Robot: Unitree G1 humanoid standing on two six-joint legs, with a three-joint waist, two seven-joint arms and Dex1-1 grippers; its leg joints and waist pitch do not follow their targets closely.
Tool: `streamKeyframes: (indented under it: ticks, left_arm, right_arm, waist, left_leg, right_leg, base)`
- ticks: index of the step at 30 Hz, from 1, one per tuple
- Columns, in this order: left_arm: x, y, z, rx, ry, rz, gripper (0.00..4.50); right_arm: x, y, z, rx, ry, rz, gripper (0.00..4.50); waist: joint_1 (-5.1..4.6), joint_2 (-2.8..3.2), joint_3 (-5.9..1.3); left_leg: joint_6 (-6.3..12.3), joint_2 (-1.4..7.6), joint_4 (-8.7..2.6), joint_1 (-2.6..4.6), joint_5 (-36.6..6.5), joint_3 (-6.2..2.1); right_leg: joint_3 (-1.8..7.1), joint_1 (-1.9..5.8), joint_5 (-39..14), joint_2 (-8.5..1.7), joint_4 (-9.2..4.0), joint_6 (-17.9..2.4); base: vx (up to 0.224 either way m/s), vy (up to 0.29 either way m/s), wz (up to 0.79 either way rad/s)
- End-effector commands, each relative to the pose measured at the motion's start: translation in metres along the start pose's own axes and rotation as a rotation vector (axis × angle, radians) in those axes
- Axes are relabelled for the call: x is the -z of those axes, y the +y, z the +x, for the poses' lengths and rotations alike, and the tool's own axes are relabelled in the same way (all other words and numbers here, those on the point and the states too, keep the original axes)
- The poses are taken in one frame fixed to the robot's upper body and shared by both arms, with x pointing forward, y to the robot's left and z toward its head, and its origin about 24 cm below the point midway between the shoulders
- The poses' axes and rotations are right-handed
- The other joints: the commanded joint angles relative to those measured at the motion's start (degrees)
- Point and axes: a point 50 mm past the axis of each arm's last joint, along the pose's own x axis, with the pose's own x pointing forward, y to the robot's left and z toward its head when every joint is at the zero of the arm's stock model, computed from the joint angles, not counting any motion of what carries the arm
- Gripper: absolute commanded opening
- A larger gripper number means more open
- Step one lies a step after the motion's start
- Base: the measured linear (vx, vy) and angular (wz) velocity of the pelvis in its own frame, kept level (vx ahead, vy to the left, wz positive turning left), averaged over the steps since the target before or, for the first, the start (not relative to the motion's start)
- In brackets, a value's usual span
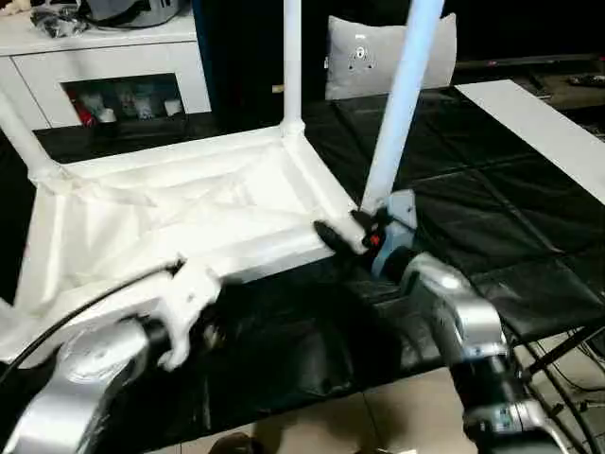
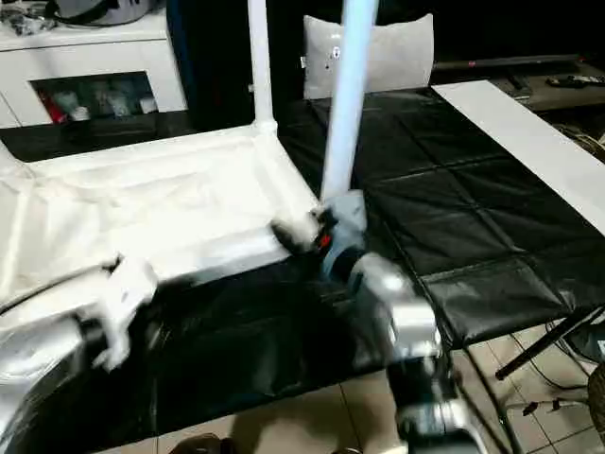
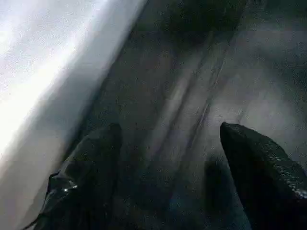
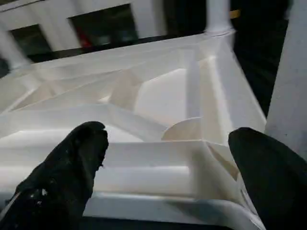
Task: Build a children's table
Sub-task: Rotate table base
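The children's table (image 1: 189,218) lies upside down on the black mat, its ribbed white underside facing up. One leg (image 1: 292,57) stands in the far right corner, another leg (image 1: 21,137) at the far left. A third leg (image 1: 402,104) rises from the near right corner socket and leans to the right. My right gripper (image 1: 345,235) is at that near right corner, open, its fingers (image 4: 72,163) spread wide in front of the rim with the leaning leg just beside them. My left gripper (image 3: 170,129) hovers open over the mat beside the table's near edge, nothing between its fingers.
A white cabinet with glass doors (image 1: 113,66) stands at the back left, and a grey cushion (image 1: 378,57) behind the table. A long white board (image 1: 539,123) lies on the mat (image 1: 473,218) at the right. Tiled floor (image 1: 378,416) shows past the mat's near edge.
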Motion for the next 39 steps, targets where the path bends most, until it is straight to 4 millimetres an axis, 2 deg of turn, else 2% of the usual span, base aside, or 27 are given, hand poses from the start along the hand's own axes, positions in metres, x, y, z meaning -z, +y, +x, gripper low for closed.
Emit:
streamKeyframes:
  ticks: [1,2,4,5,8,12,16,19,21,22,23,24,25,26,27,28,29,30,31,32,33,34,35,36,37,38,39]
  left_arm:
    - [0.013,0.007,0.001,-0.061,0.072,0.027,3.94]
    - [0.013,0.007,0.001,-0.061,0.072,0.027,3.99]
    - [0.017,0.015,0.001,-0.117,0.102,0.028,4.16]
    - [0.019,0.017,0.001,-0.134,0.112,0.027,4.25]
    - [0.025,0.022,0.0,-0.164,0.13,0.032,4.46]
    - [0.03,0.024,0.001,-0.173,0.118,0.036,4.46]
    - [0.033,0.028,0.003,-0.207,0.098,0.037,4.46]
    - [0.035,0.03,0.004,-0.224,0.092,0.034,4.46]
    - [0.037,0.033,0.005,-0.247,0.084,0.031,4.46]
    - [0.038,0.035,0.006,-0.263,0.082,0.027,4.46]
    - [0.04,0.037,0.006,-0.276,0.081,0.024,4.46]
    - [0.04,0.038,0.007,-0.292,0.075,0.02,4.46]
    - [0.041,0.04,0.007,-0.303,0.069,0.019,4.46]
    - [0.041,0.041,0.007,-0.309,0.065,0.018,4.46]
    - [0.042,0.042,0.007,-0.324,0.055,0.011,4.46]
    - [0.042,0.043,0.006,-0.33,0.044,0.006,4.46]
    - [0.043,0.044,0.006,-0.332,0.038,0.003,4.46]
    - [0.041,0.043,0.006,-0.318,0.011,0.01,4.46]
    - [0.039,0.042,0.007,-0.308,-0.005,0.012,4.46]
    - [0.037,0.042,0.008,-0.302,-0.027,0.011,4.46]
    - [0.033,0.042,0.01,-0.309,-0.05,0.012,4.46]
    - [0.031,0.042,0.011,-0.315,-0.06,0.012,4.46]
    - [0.029,0.042,0.014,-0.319,-0.075,0.012,4.46]
    - [0.022,0.04,0.022,-0.322,-0.121,0.008,4.46]
    - [0.015,0.038,0.028,-0.318,-0.162,0.003,4.46]
    - [0.01,0.036,0.032,-0.315,-0.196,-0.001,4.46]
    - [-0.005,0.032,0.042,-0.319,-0.301,-0.031,4.46]
  right_arm:
    - [-0.008,-0.018,0.0,0.127,-0.022,-0.017,4.5]
    - [-0.008,-0.018,0.0,0.127,-0.022,-0.017,4.5]
    - [-0.011,-0.027,0.001,0.179,-0.04,-0.013,4.5]
    - [-0.014,-0.031,0.001,0.198,-0.056,-0.004,4.5]
    - [-0.022,-0.047,-0.001,0.274,-0.093,-0.015,4.5]
    - [-0.03,-0.065,-0.006,0.352,-0.11,-0.032,4.5]
    - [-0.039,-0.087,-0.015,0.442,-0.128,-0.042,4.5]
    - [-0.041,-0.097,-0.021,0.477,-0.134,-0.052,4.5]
    - [-0.042,-0.105,-0.026,0.504,-0.136,-0.057,4.5]
    - [-0.042,-0.108,-0.028,0.516,-0.137,-0.06,4.5]
    - [-0.042,-0.111,-0.031,0.526,-0.137,-0.061,4.5]
    - [-0.042,-0.113,-0.033,0.531,-0.137,-0.064,4.5]
    - [-0.042,-0.114,-0.034,0.534,-0.136,-0.066,4.5]
    - [-0.041,-0.115,-0.035,0.535,-0.136,-0.068,4.5]
    - [-0.04,-0.114,-0.035,0.528,-0.132,-0.074,4.5]
    - [-0.039,-0.114,-0.035,0.518,-0.129,-0.082,4.5]
    - [-0.037,-0.113,-0.035,0.511,-0.126,-0.087,4.5]
    - [-0.034,-0.11,-0.035,0.472,-0.117,-0.099,4.5]
    - [-0.033,-0.108,-0.035,0.454,-0.114,-0.105,4.5]
    - [-0.031,-0.106,-0.035,0.435,-0.11,-0.115,4.5]
    - [-0.029,-0.104,-0.035,0.414,-0.106,-0.125,4.5]
    - [-0.028,-0.102,-0.035,0.403,-0.104,-0.13,4.5]
    - [-0.026,-0.1,-0.035,0.393,-0.102,-0.135,4.5]
    - [-0.023,-0.095,-0.034,0.371,-0.098,-0.14,4.5]
    - [-0.022,-0.091,-0.034,0.352,-0.105,-0.139,4.5]
    - [-0.021,-0.088,-0.033,0.335,-0.111,-0.136,4.5]
    - [-0.019,-0.076,-0.033,0.274,-0.118,-0.12,4.5]
  waist:
    - [-0.46,1.09,-3.01]
    - [-0.36,1.14,-2.95]
    - [-0.33,0.74,-3.05]
    - [-0.45,0.92,-3.04]
    - [-0.37,0.69,-2.98]
    - [-0.26,0.57,-2.92]
    - [-0.46,0.16,-2.96]
    - [-0.58,-0.15,-2.56]
    - [-1.08,-0.21,-2.04]
    - [-1.72,-0.13,-1.73]
    - [-2.19,0.4,-1.57]
    - [-2.61,0.94,-1.41]
    - [-2.63,2.62,-1.19]
    - [-0.66,3.41,-1.66]
    - [3.78,3.41,-1.23]
    - [2.29,0.71,-2.5]
    - [1.19,-3.42,-1.77]
    - [1.51,-2.3,-2.04]
    - [2.55,-1.56,-1.72]
    - [2.57,-1.13,-2.33]
    - [1.39,-0.3,-3.55]
    - [1.39,-0.3,-3.55]
    - [1.14,0.76,-3.53]
    - [0.72,0.98,-3.08]
    - [0.85,0.83,-2.8]
    - [0.94,0.4,-2.59]
    - [1.04,0.26,-2.72]
  left_leg:
    - [-4.98,2.99,-5.32,2.33,-29.6,-2.3]
    - [-5.26,3.14,-5.48,2.41,-29.8,-2.3]
    - [-5.09,3.04,-5.41,2.24,-29.6,-2.23]
    - [-5.1,3.01,-5.39,2.22,-29.9,-2.25]
    - [-4.52,2.9,-5.15,2.24,-29.8,-2.19]
    - [-4.43,2.9,-5.02,2.47,-29.9,-2.1]
    - [-4.08,2.72,-4.97,2.08,-29.5,-2.22]
    - [-3.34,2.43,-4.53,2.41,-30.5,-2.1]
    - [-3.18,2.0,-3.98,3.02,-32.7,-2.31]
    - [-3.22,1.6,-3.06,4.23,-34.9,-2.41]
    - [-3.19,1.59,-2.99,4.6,-36.4,-2.71]
    - [-3.24,1.95,-3.35,4.82,-38.6,-2.95]
    - [-4.05,4.13,-7.81,1.28,-46.4,-3.55]
    - [-5.37,5.75,-11.54,-3.62,-51.7,-2.99]
    - [-6.28,5.16,-14.04,-5.09,-54.2,2.19]
    - [-3.81,4.39,-11.52,-2.93,-46.2,1.77]
    - [-1.9,0.46,7.53,4.46,-12.7,-2.14]
    - [0.09,-0.89,7.11,-0.82,-5.4,-5.06]
    - [-1.97,0.74,3.09,-1.5,-4.6,-5.0]
    - [-2.68,1.7,0.4,-0.39,-8.2,-4.96]
    - [-2.45,3.04,-2.41,1.88,-16.9,-4.29]
    - [-2.45,3.04,-2.41,1.88,-16.9,-4.29]
    - [-2.17,3.48,-3.23,1.12,-18.3,-4.39]
    - [-2.45,3.38,-3.95,0.61,-22.6,-4.35]
    - [-3.4,3.22,-3.87,1.58,-27.4,-4.03]
    - [-3.57,2.89,-3.74,2.1,-28.6,-3.86]
    - [-3.46,2.9,-3.9,1.99,-27.4,-3.77]
  right_leg:
    - [2.9,0.12,-27.0,-3.05,-5.81,-4.3]
    - [2.9,0.12,-25.6,-2.93,-5.77,-5.1]
    - [2.87,0.4,-24.5,-3.04,-5.48,-5.6]
    - [2.83,0.4,-24.7,-3.1,-5.39,-6.0]
    - [2.81,0.4,-26.9,-3.38,-5.7,-5.8]
    - [2.74,0.27,-27.9,-3.25,-5.84,-5.8]
    - [2.42,0.7,-29.9,-3.37,-5.84,-4.9]
    - [2.13,0.27,-36.0,-3.53,-6.87,-3.1]
    - [1.11,-0.15,-43.5,-3.52,-8.2,-1.0]
    - [-0.42,-0.82,-48.2,-3.29,-9.72,0.6]
    - [-2.15,-0.3,-49.1,-2.9,-10.71,1.6]
    - [-3.54,0.14,-47.5,-2.44,-10.95,1.7]
    - [-5.26,4.32,-37.3,-0.64,-5.61,0.0]
    - [-3.59,8.76,-24.3,-0.25,5.83,-3.0]
    - [-3.43,6.39,-14.6,1.8,9.13,-4.3]
    - [0.57,6.74,-20.3,0.5,8.81,-3.1]
    - [5.19,-4.41,-66.2,-9.42,-9.99,0.4]
    - [7.01,1.54,-62.4,-9.92,-7.38,-1.6]
    - [3.8,3.0,-53.4,-8.22,-6.03,-2.8]
    - [3.0,2.93,-44.6,-6.3,-4.75,-4.4]
    - [1.73,2.06,-22.2,-2.44,-2.26,-8.6]
    - [1.73,2.06,-22.2,-2.44,-2.26,-8.6]
    - [1.45,2.71,-16.0,-2.45,-1.88,-10.6]
    - [1.06,3.13,-20.1,-2.79,-2.87,-10.0]
    - [1.08,2.36,-27.1,-3.16,-4.3,-8.4]
    - [1.15,2.06,-32.4,-3.68,-5.32,-6.9]
    - [1.19,2.41,-33.6,-3.91,-5.61,-6.2]
  base:
    - [0.0,0.0,0.0]
    - [0.0,0.0,0.0]
    - [0.0,0.0,0.0]
    - [0.0,0.0,0.0]
    - [0.0,0.0,0.0]
    - [0.0,0.0,0.0]
    - [0.0,0.0,0.0]
    - [0.0,0.0,0.0]
    - [-0.035,-0.005,-0.04]
    - [-0.081,-0.004,-0.07]
    - [-0.081,-0.004,-0.07]
    - [-0.078,0.013,-0.1]
    - [-0.147,0.022,-0.12]
    - [-0.147,0.022,-0.12]
    - [-0.15,-0.031,0.03]
    - [-0.045,-0.132,0.04]
    - [-0.045,-0.132,0.04]
    - [0.051,-0.113,-0.36]
    - [0.02,-0.026,-0.3]
    - [-0.032,-0.051,-0.17]
    - [-0.085,-0.031,0.14]
    - [-0.085,-0.022,0.08]
    - [0.0,0.0,0.0]
    - [-0.063,0.013,-0.14]
    - [0.0,0.0,0.0]
    - [0.0,0.0,0.0]
    - [0.0,0.0,0.0]
